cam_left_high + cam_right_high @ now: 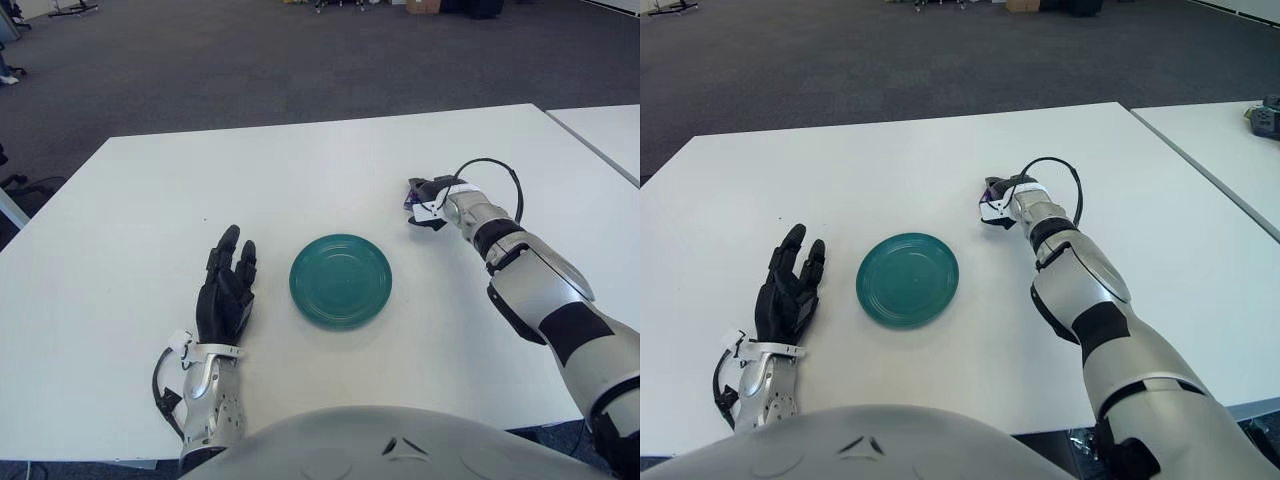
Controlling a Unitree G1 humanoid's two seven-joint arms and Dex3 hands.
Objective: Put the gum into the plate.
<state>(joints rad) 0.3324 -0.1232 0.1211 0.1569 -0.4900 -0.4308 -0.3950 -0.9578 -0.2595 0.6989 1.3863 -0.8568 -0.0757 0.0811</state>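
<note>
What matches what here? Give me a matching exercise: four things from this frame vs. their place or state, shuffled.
Things:
1. plate
2. gum
3. left hand
4. right hand

Place or state:
A. fingers spread flat, holding nothing, left of the plate
B. teal, nothing in it, middle of the white table
C. closed around the small package, beyond and right of the plate
D. purple-blue package showing at the fingers, not in the plate

Pairs: 1-B, 2-D, 3-A, 4-C
</note>
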